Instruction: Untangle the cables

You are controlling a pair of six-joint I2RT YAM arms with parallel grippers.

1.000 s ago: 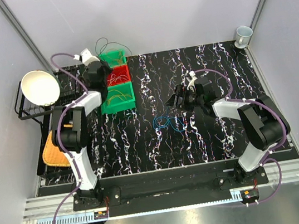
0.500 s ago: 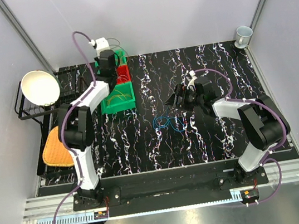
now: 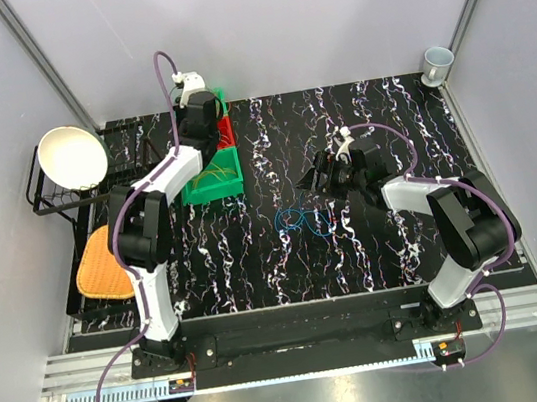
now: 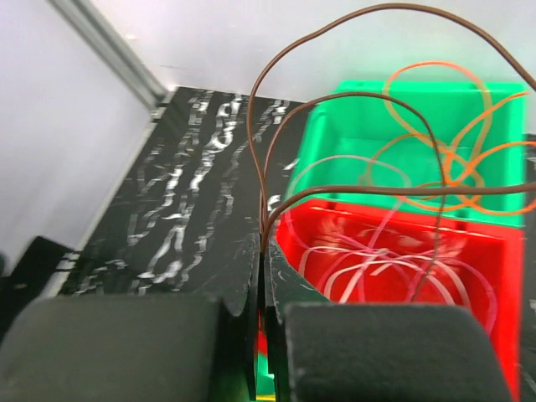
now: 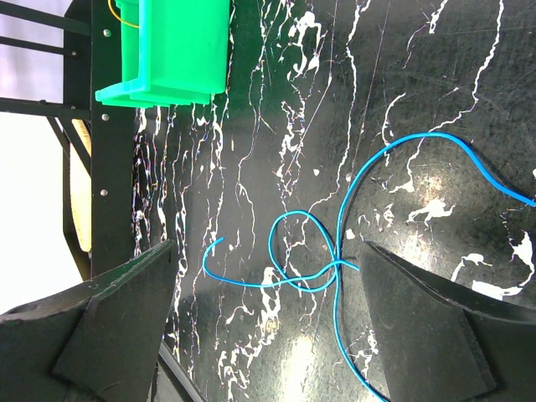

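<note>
My left gripper (image 3: 197, 118) hangs over the row of bins at the back left. In the left wrist view its jaws (image 4: 265, 244) are shut on a thin brown cable (image 4: 335, 38) that loops up and over the bins. Below lie a green bin (image 4: 360, 126) with orange cables (image 4: 444, 159) and a red bin (image 4: 502, 251) with pale pink cables (image 4: 377, 268). A blue cable (image 3: 298, 221) lies knotted on the black table. My right gripper (image 3: 321, 175) is open just above it, with the knot (image 5: 335, 268) between the spread jaws (image 5: 266, 251).
The nearest green bin (image 3: 235, 180) holds yellow cables and also shows in the right wrist view (image 5: 180, 50). A black rack (image 3: 46, 199) with a white bowl (image 3: 72, 157) and an orange pad (image 3: 97, 269) stands at the left edge. A cup (image 3: 437, 62) sits at the back right.
My left arm has swung right and farther back, from beside the bins to over them, with the brown cable in its jaws. The right arm and the blue cable have not moved.
</note>
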